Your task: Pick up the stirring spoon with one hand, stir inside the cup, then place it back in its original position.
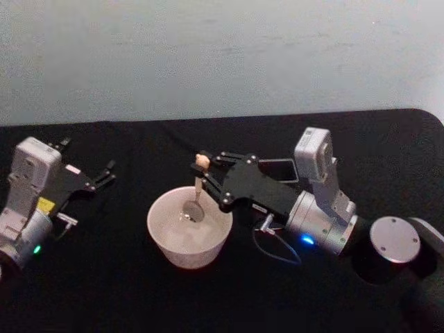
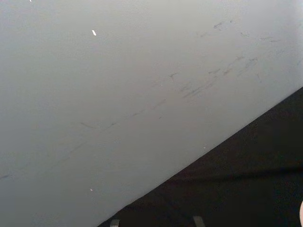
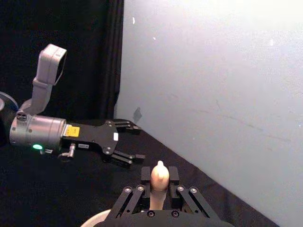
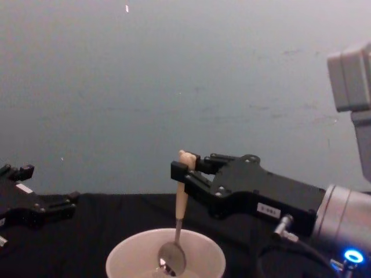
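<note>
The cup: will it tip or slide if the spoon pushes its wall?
The cup looks wide and low, so it probably will not tip. It seems light and stands free, so it may slide on the black table. The stirring spoon in the right gripper looks stiff, passing pushes on.

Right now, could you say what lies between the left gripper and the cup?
In the head view, only bare black table separates the left gripper from the cup; the right gripper holds the spoon.
</note>
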{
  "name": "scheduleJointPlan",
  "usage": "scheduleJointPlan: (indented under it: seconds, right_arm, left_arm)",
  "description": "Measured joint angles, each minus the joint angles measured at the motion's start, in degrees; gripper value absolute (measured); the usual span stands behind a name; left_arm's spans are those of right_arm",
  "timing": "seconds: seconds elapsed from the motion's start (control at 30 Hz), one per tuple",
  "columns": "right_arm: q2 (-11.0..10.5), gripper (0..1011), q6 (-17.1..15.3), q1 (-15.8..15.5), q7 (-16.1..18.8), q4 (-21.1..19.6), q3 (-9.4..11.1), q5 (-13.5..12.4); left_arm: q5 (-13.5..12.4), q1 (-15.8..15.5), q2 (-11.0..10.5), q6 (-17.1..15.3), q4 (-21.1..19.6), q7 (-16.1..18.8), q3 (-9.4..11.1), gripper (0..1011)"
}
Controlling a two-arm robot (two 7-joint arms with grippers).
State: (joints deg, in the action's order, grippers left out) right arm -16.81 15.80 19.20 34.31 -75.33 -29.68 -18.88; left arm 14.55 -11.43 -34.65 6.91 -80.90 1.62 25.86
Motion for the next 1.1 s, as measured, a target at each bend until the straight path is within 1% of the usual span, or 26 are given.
scheduleJointPlan:
  seconds: [0.17,0.33,0.57,0.7,0.8,0.93,1.1]
  right_arm:
    - [-1.0,213,-1.0,-0.5,0.1,-2.2,0.3,-0.3]
    - [-2.3,213,-1.9,-0.8,0.4,-5.5,1.2,-1.5]
    - [-4.4,213,-3.0,-0.9,0.6,-10.7,3.3,-4.4]
    - [-5.2,213,-3.6,-1.1,0.8,-12.5,4.1,-5.7]
    - [-6.3,213,-3.8,-1.2,1.0,-14.2,5.1,-7.3]
    - [-7.4,213,-3.8,-1.2,1.1,-15.2,6.2,-8.5]
    - [-8.6,213,-3.4,-1.3,0.5,-15.6,7.6,-9.1]
  left_arm:
    - [0.0,0.0,0.0,0.0,0.0,0.0,0.0,1001]
    - [0.0,0.0,0.0,0.0,0.0,0.0,0.0,1001]
    - [0.0,0.0,0.0,0.0,0.0,0.0,0.0,1001]
    - [0.0,0.0,0.0,0.0,0.0,0.0,0.0,1001]
    - [0.0,0.0,0.0,0.0,0.0,0.0,0.0,1001]
    - [0.0,0.0,0.0,0.0,0.0,0.0,0.0,1001]
    - [0.0,0.0,0.0,0.0,0.0,0.0,0.0,1001]
